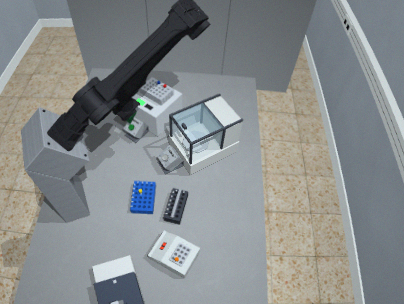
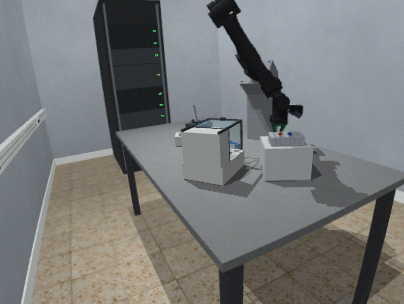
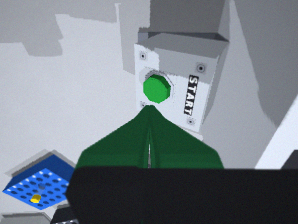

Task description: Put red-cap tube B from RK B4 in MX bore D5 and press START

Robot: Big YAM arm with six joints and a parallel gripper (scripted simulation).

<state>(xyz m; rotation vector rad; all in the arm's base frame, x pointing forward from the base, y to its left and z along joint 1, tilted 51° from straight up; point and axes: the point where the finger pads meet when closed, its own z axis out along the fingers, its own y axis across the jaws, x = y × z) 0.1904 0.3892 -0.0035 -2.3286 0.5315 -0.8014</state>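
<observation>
Closed, empty gripper point(image 3: 149, 116) is hovering just short of the mixer's green START key point(image 3: 156, 89), key lying straight ahead of fingertips; green lamp point(image 1: 141, 102) glowing.

Top view looks steeply down on the whole bench. Exterior looks across from the far side, farther off. Wrist sits close, facing the mixer point(image 3: 176, 80), shared by all three, at 12 o'clock.

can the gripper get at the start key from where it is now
Probably yes: the shut gripper points straight at the green START key on the mixer, just short of it, with nothing between them.
</observation>
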